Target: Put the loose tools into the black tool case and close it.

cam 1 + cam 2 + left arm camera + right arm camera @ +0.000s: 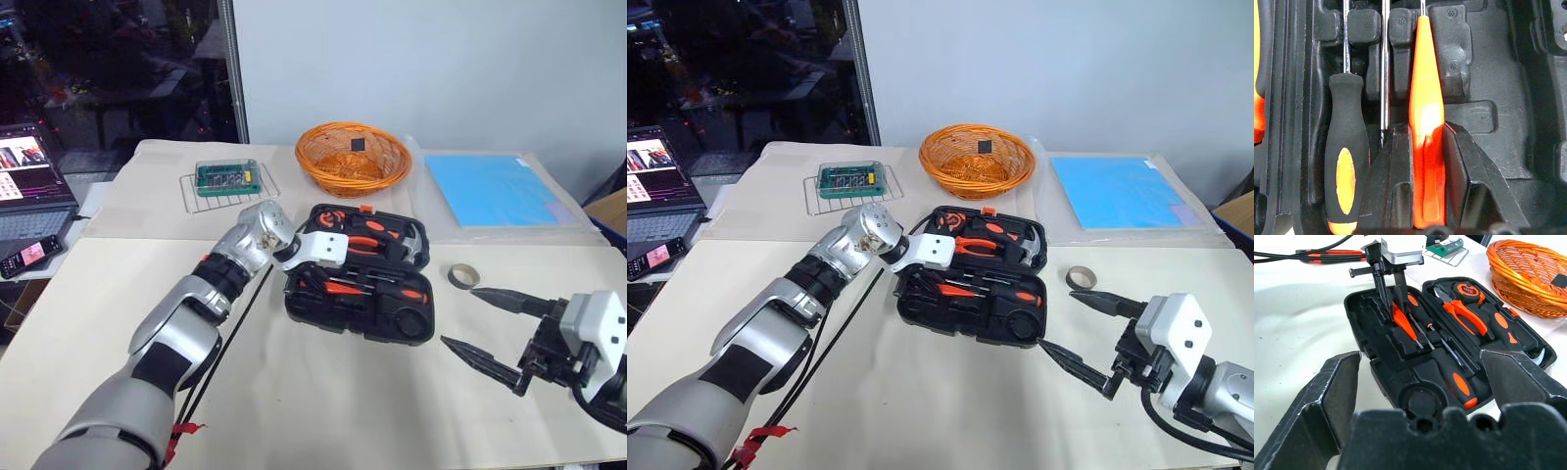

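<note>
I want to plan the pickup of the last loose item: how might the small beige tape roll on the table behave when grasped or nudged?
The tape roll lies flat, so a nudge would probably slide it, not roll it. It looks small and hollow, likely light. Its thin ring may squash slightly under a firm pinch.

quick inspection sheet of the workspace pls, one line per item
surface: table under a cream sheet.
job's things: black tool case lies open; orange screwdriver over its slot beside a black-handled screwdriver; tape roll loose on the sheet, right of the case.
clutter: orange basket, green case of small bits on a wire rack, blue sheet.
grippers: left gripper fingers around the orange screwdriver; right gripper open, holds nothing.
cables: black cables run along the left arm.
surroundings: laptop and a phone at the left, white wall behind.
</note>
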{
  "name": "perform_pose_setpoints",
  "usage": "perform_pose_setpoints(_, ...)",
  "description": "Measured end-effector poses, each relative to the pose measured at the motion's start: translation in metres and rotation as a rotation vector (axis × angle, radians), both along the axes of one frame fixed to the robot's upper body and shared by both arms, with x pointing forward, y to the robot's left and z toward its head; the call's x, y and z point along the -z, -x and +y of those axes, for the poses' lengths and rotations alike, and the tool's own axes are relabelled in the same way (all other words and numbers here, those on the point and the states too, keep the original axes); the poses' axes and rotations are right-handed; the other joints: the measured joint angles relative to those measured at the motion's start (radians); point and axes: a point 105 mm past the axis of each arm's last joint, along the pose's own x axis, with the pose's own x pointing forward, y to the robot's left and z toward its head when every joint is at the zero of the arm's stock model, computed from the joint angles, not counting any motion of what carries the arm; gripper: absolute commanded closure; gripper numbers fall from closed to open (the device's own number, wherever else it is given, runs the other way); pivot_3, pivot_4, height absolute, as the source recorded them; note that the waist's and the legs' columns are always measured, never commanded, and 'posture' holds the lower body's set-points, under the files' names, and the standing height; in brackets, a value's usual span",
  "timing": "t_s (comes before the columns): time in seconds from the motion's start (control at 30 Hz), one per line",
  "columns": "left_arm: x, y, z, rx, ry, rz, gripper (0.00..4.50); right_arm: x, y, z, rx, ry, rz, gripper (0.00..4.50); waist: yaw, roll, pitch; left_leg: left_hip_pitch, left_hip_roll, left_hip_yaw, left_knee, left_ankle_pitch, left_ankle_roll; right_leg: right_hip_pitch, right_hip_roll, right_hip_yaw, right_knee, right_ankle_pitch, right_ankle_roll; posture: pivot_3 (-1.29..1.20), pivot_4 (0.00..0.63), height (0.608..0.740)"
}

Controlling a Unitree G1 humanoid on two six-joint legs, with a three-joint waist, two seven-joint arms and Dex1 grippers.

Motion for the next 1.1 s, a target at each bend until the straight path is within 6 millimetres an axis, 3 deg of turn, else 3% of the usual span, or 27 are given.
perform_pose_setpoints(0.13, 0.003, -0.001, 0.002, -0.025, -0.008, 0.009, 1.35, 0.000, 0.001, 0.000, -0.001, -0.009, 0.004, 0.00, -0.002, 0.000, 0.000, 0.000, 0.000, 0.000, 0.000, 0.000, 0.000, 0.000, 0.000, 0.000, 0.000, 0.000, 0.000, 0.00, 0.150, 0.740)
perform_pose_setpoints(0.27, -0.004, -0.002, 0.005, -0.063, 0.058, 0.010, 1.35, 0.000, 0.000, 0.001, -0.004, -0.010, 0.004, 0.00, -0.003, 0.000, 0.000, -0.002, 0.000, 0.000, 0.000, 0.000, 0.000, -0.003, 0.000, 0.000, 0.001, 0.000, 0.000, 0.00, 0.150, 0.740)
perform_pose_setpoints(0.43, -0.047, 0.001, -0.002, -0.121, 0.315, 0.043, 2.88, 0.000, -0.001, 0.005, -0.021, -0.017, -0.001, 0.00, -0.003, 0.000, 0.000, -0.009, 0.000, 0.000, 0.000, 0.000, 0.000, -0.010, 0.000, 0.001, 0.001, 0.002, 0.001, 0.00, 0.150, 0.740)
perform_pose_setpoints(0.5, -0.052, 0.003, 0.000, -0.165, 0.388, 0.071, 3.69, 0.000, -0.002, 0.006, -0.024, -0.020, 0.000, 0.00, -0.003, 0.001, 0.000, -0.009, 0.000, 0.000, 0.000, 0.000, 0.001, -0.010, 0.000, 0.001, 0.001, 0.006, 0.002, 0.00, 0.150, 0.740)
perform_pose_setpoints(0.57, -0.043, 0.006, 0.003, -0.221, 0.449, 0.105, 4.44, 0.000, -0.002, 0.006, -0.022, -0.022, -0.001, 0.00, -0.004, 0.001, 0.000, -0.009, 0.000, 0.000, -0.001, -0.001, 0.001, -0.011, 0.000, 0.001, 0.002, 0.006, 0.001, 0.00, 0.150, 0.740)
perform_pose_setpoints(0.8, -0.008, 0.011, -0.001, -0.410, 0.616, 0.116, 4.44, 0.001, -0.004, 0.007, -0.025, -0.019, -0.003, 0.00, -0.001, 0.001, 0.000, -0.009, -0.001, 0.000, 0.001, 0.000, 0.001, -0.010, -0.001, 0.001, 0.001, 0.007, 0.000, 0.00, 0.150, 0.740)
perform_pose_setpoints(0.9, 0.011, 0.010, 0.000, -0.501, 0.606, 0.103, 4.44, 0.003, -0.003, 0.006, -0.021, -0.021, 0.003, 0.00, -0.001, 0.001, 0.000, -0.009, -0.001, 0.000, 0.001, 0.000, 0.000, -0.010, 0.000, 0.001, 0.001, 0.007, -0.001, 0.00, 0.150, 0.740)
perform_pose_setpoints(1.1, 0.021, 0.005, -0.005, -0.527, 0.512, 0.008, 4.44, 0.004, -0.002, 0.006, -0.024, -0.020, 0.010, 0.00, 0.000, 0.002, -0.004, 0.009, 0.001, 0.000, -0.001, -0.001, -0.001, 0.008, -0.002, 0.000, -0.001, 0.000, 0.001, 0.00, 0.150, 0.740)
